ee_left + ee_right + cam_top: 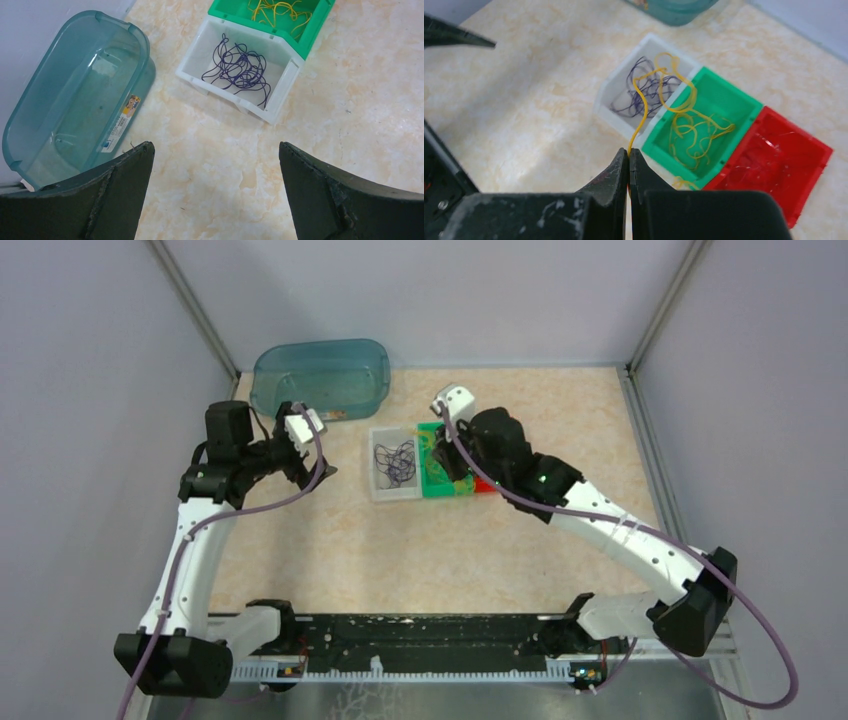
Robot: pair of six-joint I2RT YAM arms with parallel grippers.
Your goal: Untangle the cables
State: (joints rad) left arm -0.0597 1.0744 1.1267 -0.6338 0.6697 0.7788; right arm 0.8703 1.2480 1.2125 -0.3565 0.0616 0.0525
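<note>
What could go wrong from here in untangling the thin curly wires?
1. The right gripper pinches the thin yellow wire only at its fingertips; the strand could slip free when pulled.
2. That wire's loop hangs in the air by the white plastic bin's edge, clear of the dark purple wires; lowering it might snag them and drag them towards the green plastic bin.

The teal tub (60,117) is glossy translucent plastic, the white bin (281,82) smooth opaque plastic.
</note>
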